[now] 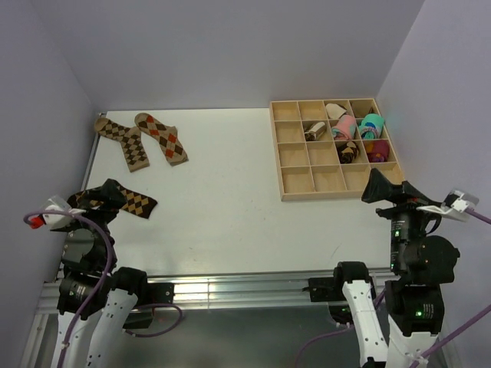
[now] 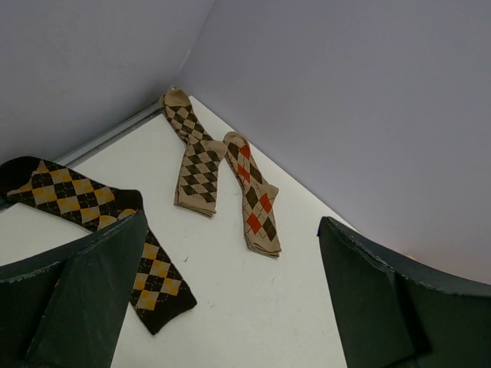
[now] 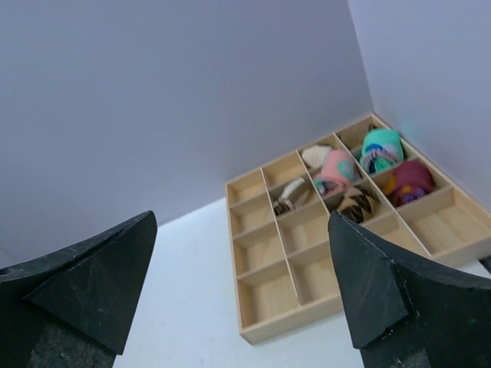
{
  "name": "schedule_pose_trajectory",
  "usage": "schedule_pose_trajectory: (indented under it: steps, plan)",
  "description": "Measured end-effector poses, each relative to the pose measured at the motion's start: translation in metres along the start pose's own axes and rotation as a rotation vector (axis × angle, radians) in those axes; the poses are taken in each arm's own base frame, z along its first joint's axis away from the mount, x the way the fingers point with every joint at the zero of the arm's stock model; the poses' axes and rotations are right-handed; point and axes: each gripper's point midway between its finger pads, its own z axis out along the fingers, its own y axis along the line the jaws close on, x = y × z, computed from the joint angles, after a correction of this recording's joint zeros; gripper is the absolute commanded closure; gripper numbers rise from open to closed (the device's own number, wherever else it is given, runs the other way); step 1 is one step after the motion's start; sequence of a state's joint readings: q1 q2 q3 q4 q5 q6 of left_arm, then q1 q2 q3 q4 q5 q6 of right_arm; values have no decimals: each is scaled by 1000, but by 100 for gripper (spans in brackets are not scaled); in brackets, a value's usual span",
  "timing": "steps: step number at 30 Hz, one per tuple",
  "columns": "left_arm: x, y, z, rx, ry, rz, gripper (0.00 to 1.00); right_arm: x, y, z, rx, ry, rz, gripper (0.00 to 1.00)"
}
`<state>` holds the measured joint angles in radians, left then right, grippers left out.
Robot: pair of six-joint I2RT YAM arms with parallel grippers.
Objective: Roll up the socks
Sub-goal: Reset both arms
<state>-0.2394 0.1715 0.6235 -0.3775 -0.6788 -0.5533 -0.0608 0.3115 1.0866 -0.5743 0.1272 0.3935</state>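
The white table fills the overhead view, walled in by pale lilac panels on three sides. At about 2 o'clock on it sits a wooden tray, divided four by four, lying flat near the right wall.

The left gripper hangs over the table's 8 o'clock edge with its dark fingers spread wide apart and nothing between them. The right gripper hovers at about 4 o'clock, just off the tray's near right corner, jaws equally wide and empty.

Three socks lie flat and unrolled. A dark brown sock with yellow diamonds lies at 8 o'clock, one end hidden beneath the left gripper. Towards 10 o'clock, by the far left corner, a tan sock with brown diamonds and a tan sock with red diamonds lie side by side, just touching or nearly so.

In the tray's right three columns sit rolled bundles, each in its own compartment: a brown-and-cream striped bundle, a dark argyle bundle, a pink bundle, a teal bundle, a magenta bundle and a small cream bundle in the far row
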Motion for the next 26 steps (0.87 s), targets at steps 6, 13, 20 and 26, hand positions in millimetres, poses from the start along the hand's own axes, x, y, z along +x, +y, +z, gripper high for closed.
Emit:
schedule_pose_trajectory:
  steps: [6,13,20,26]
  plan:
    - [-13,4,-9,9,-45,-41,0,50,-23,-5,5,100,-73,0]
    - [-12,11,-10,-22,-46,-37,0,68,-33,-15,-39,77,-114,0]
    - [-5,18,-6,-69,-29,-11,1,81,-33,-13,-66,97,-137,0]
    - [-4,18,-4,-76,-28,-6,1,79,-33,-14,-74,79,-144,0]
